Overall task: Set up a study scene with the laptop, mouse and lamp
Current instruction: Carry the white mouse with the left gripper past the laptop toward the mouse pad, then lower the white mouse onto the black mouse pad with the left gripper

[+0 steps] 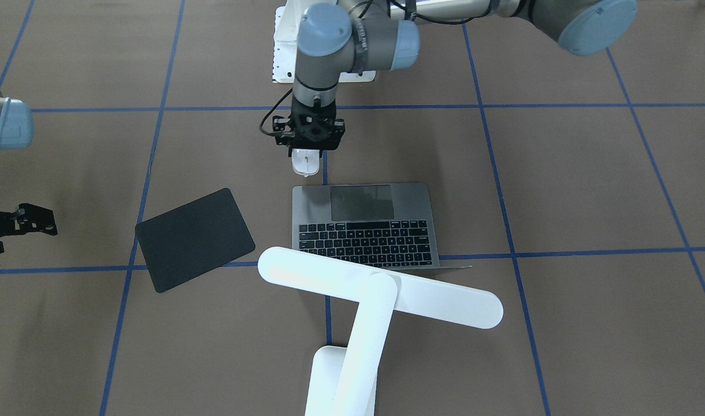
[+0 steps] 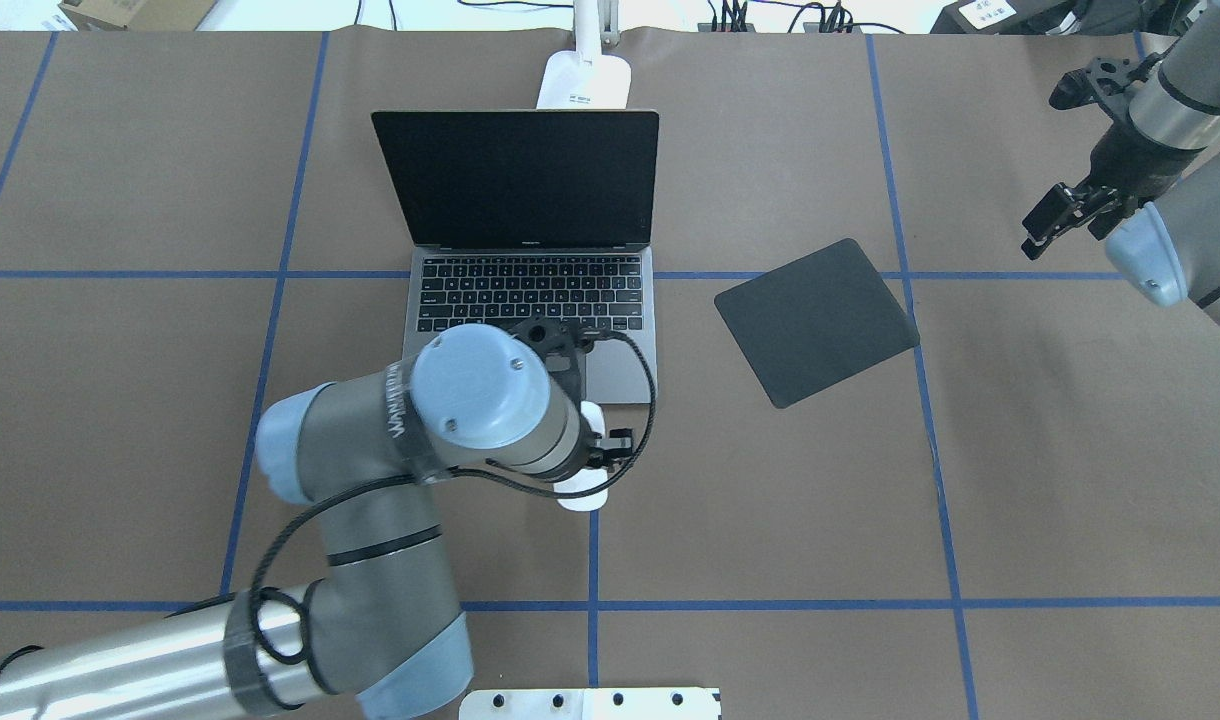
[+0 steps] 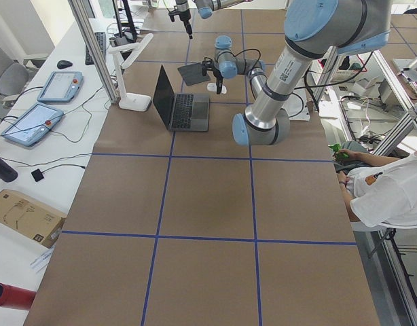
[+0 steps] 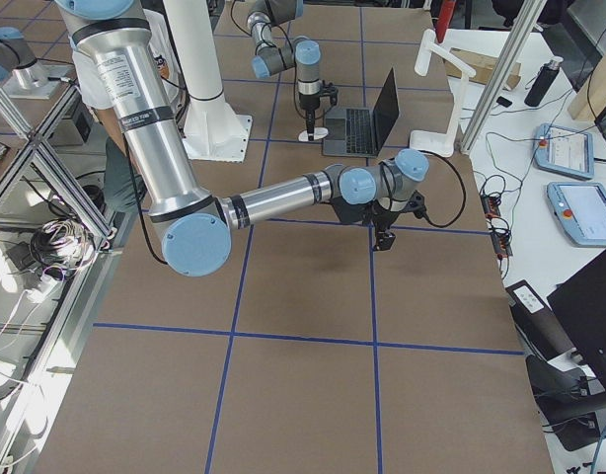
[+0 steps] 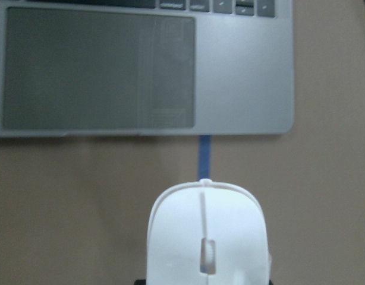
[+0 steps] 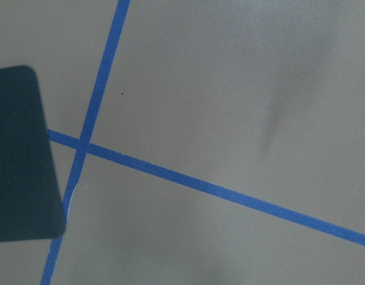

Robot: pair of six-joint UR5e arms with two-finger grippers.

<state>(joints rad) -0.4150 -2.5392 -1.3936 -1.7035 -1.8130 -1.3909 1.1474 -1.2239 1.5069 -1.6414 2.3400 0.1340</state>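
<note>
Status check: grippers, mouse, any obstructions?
Left gripper shut on mouse, beside laptop's front edge. Right gripper open, empty, near pad. Nothing between mouse and pad.

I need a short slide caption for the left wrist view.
White mouse in the foreground, a gap of table, then the laptop beyond.

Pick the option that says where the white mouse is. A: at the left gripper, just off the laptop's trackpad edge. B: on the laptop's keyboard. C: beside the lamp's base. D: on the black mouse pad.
A: the mouse is right at the left gripper, just off the trackpad edge of the laptop and well apart from the mouse pad.
</note>
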